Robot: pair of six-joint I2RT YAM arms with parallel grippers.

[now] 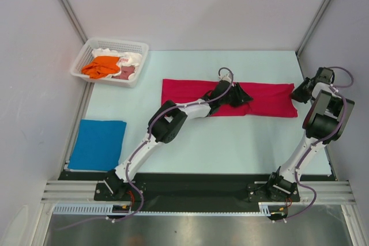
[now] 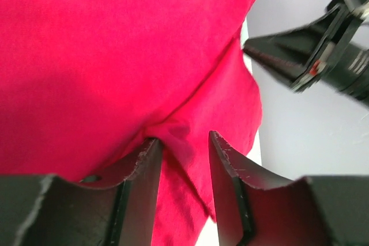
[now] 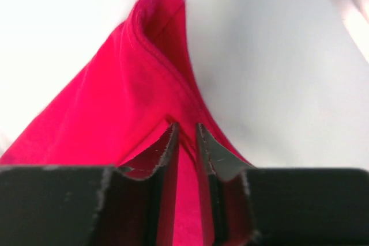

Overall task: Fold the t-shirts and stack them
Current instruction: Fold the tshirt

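The crimson-red t-shirt (image 1: 190, 91) lies folded into a long strip across the table's middle. My left gripper (image 1: 241, 96) rests on its right half. In the left wrist view its fingers (image 2: 147, 165) stand apart, with a ridge of red cloth (image 2: 86, 56) puckered between them. My right gripper (image 1: 300, 93) is at the strip's right end, slightly open and letting go of the red cloth (image 3: 115, 102), which peaks up from the table. The blue t-shirt (image 1: 98, 144) lies folded flat at the near left. Orange (image 1: 101, 66), dusty-pink (image 1: 125, 73) and white (image 1: 131, 57) shirts sit bunched in the basket.
The white lattice basket (image 1: 81, 61) stands at the far left corner. Grey walls close in the left, back and right sides. A black strip and metal rail run along the near edge by the arm bases.
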